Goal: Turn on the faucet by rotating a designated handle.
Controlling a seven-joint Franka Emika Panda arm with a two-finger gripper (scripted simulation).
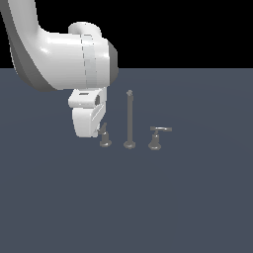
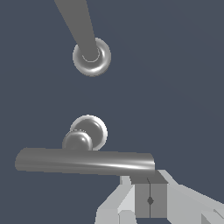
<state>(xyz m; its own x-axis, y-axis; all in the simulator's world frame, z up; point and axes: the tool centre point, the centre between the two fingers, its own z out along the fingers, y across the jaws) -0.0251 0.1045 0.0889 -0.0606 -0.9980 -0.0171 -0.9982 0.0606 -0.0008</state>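
White end effector (image 2: 150, 200) with fingers pressed together, clenched on nothing, tips just beside the end of the handle (image 1: 104, 137) lever bar, faucet post (image 1: 129, 118) just beyond that handle, second handle (image 1: 156, 137) farther past the post, all on the dark bench (image 1: 148, 207)

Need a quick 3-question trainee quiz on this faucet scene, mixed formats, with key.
1. True or false: the gripper is clamped around the tall post.
2. In the exterior view, which piece is nearest the gripper? A) left handle B) tall post C) right handle
3. Fill in: in the wrist view the gripper's two fingers are pressed ____, next to one end of the lever bar.
Key: 1 false; 2 A; 3 together.
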